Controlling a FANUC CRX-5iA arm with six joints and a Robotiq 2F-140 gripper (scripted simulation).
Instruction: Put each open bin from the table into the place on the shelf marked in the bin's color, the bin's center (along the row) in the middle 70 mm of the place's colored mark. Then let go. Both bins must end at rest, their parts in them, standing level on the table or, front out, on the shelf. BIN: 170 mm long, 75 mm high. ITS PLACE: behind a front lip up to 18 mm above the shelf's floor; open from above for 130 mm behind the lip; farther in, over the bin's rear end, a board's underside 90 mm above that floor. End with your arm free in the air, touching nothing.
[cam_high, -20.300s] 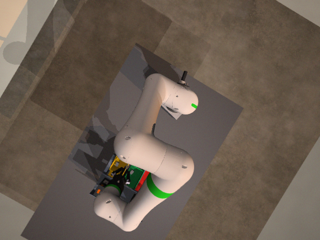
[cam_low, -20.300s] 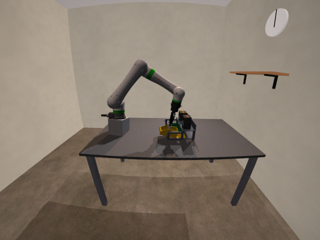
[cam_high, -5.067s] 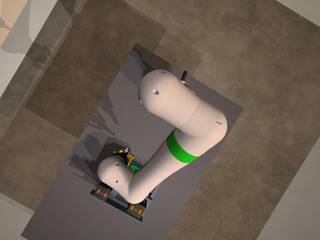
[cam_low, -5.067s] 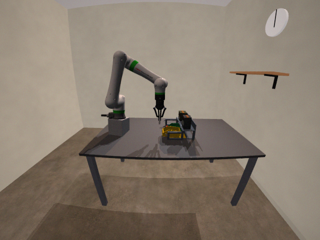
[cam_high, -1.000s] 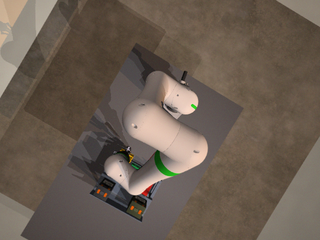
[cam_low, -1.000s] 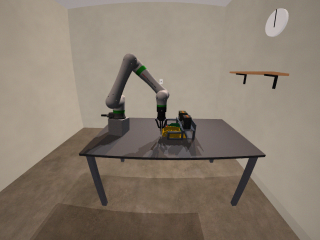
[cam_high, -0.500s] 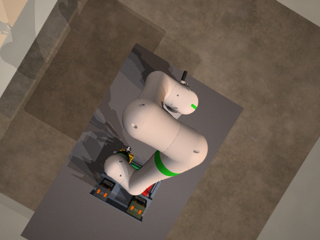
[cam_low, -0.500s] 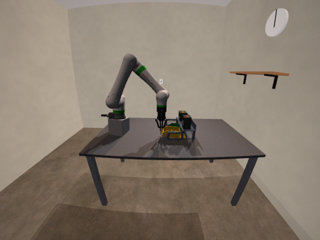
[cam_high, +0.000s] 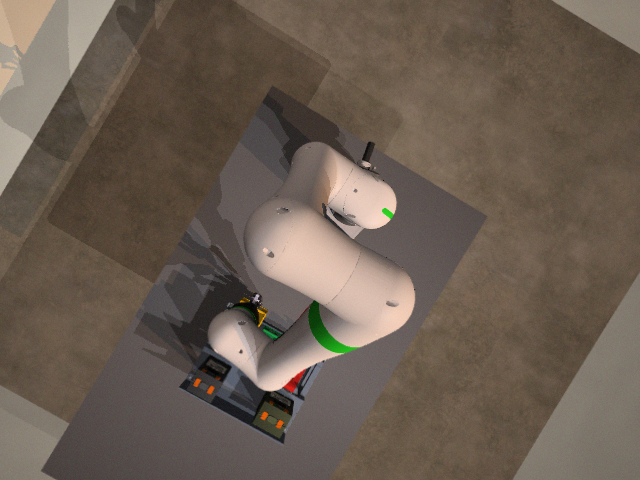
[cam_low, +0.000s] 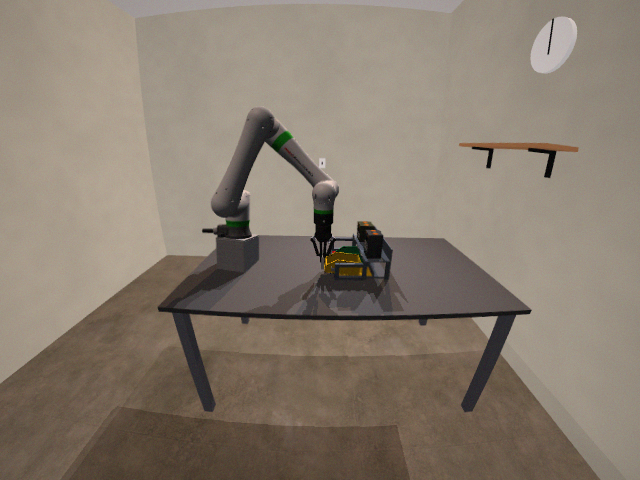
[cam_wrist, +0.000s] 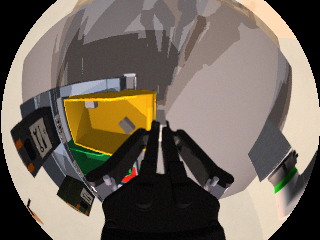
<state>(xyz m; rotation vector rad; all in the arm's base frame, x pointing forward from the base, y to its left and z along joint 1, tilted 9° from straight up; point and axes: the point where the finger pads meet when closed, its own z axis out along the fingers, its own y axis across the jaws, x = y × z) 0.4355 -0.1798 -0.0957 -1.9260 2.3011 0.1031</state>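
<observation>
Hand (cam_high: 256, 298) (cam_low: 322, 266) (cam_wrist: 159, 116) closed, empty, beside the yellow bin (cam_high: 261, 315) (cam_low: 343, 259) (cam_wrist: 107, 120); likely to knock it askew by pushing off-center.

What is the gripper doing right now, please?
Gripper: closed, holding nothing, its jaws together by the front of the yellow bin.

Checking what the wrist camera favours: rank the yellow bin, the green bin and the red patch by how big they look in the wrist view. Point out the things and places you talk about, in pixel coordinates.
Largest to smallest:
1. Yellow bin (cam_wrist: 92, 120)
2. Green bin (cam_wrist: 90, 162), partly hidden by the gripper (cam_wrist: 159, 116)
3. Red patch (cam_wrist: 129, 175), also partly hidden
</observation>
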